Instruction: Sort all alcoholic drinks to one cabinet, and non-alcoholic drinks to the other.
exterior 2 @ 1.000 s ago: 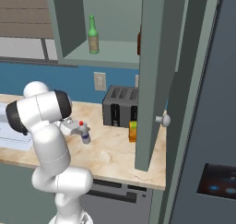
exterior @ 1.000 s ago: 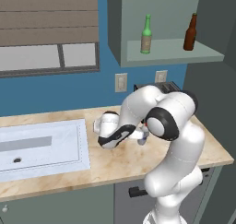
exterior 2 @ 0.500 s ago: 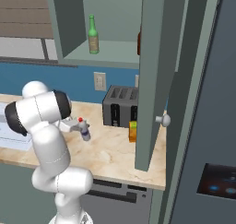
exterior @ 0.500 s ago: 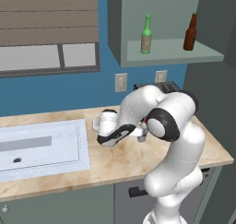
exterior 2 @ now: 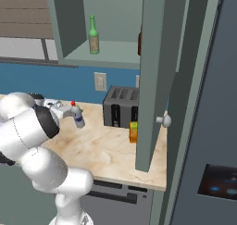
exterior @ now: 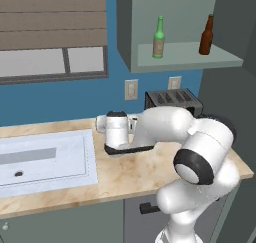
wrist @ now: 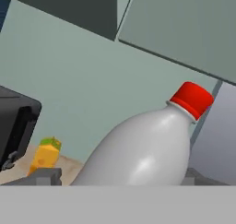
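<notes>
A white robot arm is reaching low across a marble-patterned kitchen counter (exterior: 125, 174), its gripper (exterior 2: 65, 109) sitting around a white plastic bottle (exterior 2: 77, 116) with a red cap (wrist: 192, 99). In the hand view the bottle's pale body (wrist: 143, 156) is leaning between the two finger tips, one of them (wrist: 45, 177) standing just beside it at the left, the jaws spread wide on either side, holding it. In the right base view the bottle is held tilted above the counter left of a dark toaster (exterior 2: 121, 107), near the back wall. A small orange carton (exterior 2: 134, 132) is resting on the counter just in front of the toaster, beside the open cabinet door (exterior 2: 157, 76). Up in the open wall cabinet (exterior: 187, 57), a green glass bottle (exterior: 159, 38) and a dark brown glass bottle (exterior: 206, 35) are standing upright and well apart on the shelf. A sink (exterior: 45, 159) is lying at the counter's left end.
</notes>
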